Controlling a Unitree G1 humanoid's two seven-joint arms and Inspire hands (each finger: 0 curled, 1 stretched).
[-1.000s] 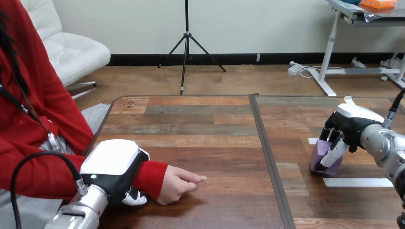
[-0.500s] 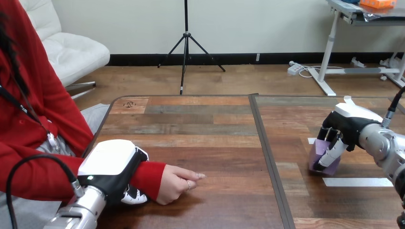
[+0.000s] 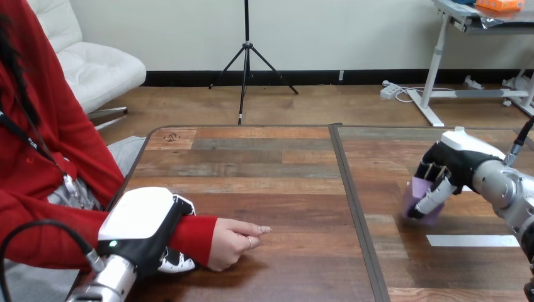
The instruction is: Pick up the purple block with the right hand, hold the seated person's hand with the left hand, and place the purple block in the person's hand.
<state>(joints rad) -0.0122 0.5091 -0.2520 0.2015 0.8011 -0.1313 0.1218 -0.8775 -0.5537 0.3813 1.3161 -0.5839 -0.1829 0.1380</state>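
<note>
Right hand [image 3: 452,165]: closed round the small purple block [image 3: 416,191], thumb across its near face, fingers on its far side and the white-shelled back over its top. I read this as a wrap from the right side, so the block can be carried sideways without slipping.
Purple block: inside that grip, on the right half of the table and well apart from the person. I cannot tell whether its underside is clear of the wood.
Left hand [image 3: 140,221]: lies across the person's red-sleeved wrist [image 3: 194,234], white shell on top, with fingertips [image 3: 173,262] showing beneath the sleeve on the near side. Wrapped round the wrist, by my reading.
Purpose of that hold: probably to steady the receiving arm so the drop point stays fixed.
Person's hand [image 3: 232,242]: resting on the wood just beyond the sleeve, knuckles up and fingers loosely folded. No open palm is offered yet.
Wooden plank table [image 3: 271,170]: a dark seam splits it, with the person's arm to its left and the block to its right.
White tape strip [image 3: 472,240]: flat on the wood near the block, likely a start marker.
Judgement: the grasp is made, while the carry across the seam and the placing are not yet done.
</note>
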